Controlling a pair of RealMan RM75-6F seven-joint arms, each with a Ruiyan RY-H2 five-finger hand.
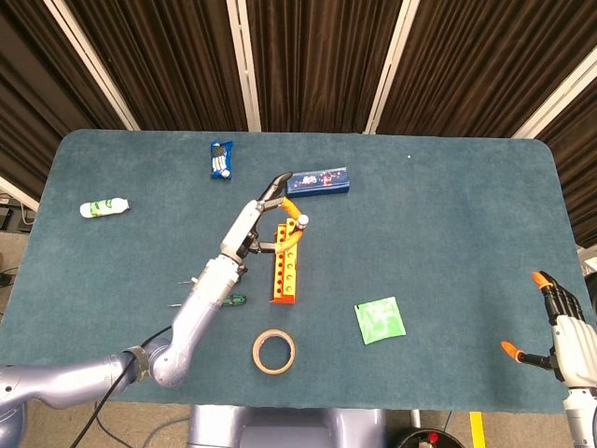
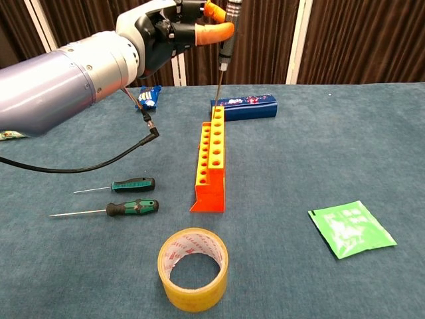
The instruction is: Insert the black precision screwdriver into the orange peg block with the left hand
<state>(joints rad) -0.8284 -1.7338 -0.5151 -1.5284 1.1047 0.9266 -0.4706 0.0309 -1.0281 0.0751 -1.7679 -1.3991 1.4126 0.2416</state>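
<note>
My left hand point(image 1: 264, 222) point(image 2: 174, 28) pinches the black precision screwdriver point(image 2: 228, 33) between its orange-tipped thumb and a finger. The tool hangs upright, and its thin shaft point(image 2: 220, 86) points down at the far end of the orange peg block point(image 2: 211, 156) point(image 1: 286, 263). Whether the tip sits in a hole I cannot tell. The block lies lengthwise at mid-table, with yellow rows of holes on top. In the head view the screwdriver's silver cap point(image 1: 302, 221) shows over the block's far end. My right hand point(image 1: 562, 329) rests at the near right table edge, fingers apart and holding nothing.
Two green-handled screwdrivers point(image 2: 133, 184) point(image 2: 133, 207) lie left of the block. A tape roll point(image 2: 193, 268) sits in front of it, a green packet point(image 2: 350, 228) to the right and a blue box point(image 2: 244, 106) behind. A snack bag point(image 1: 220, 160) and a white bottle point(image 1: 103, 207) lie far left.
</note>
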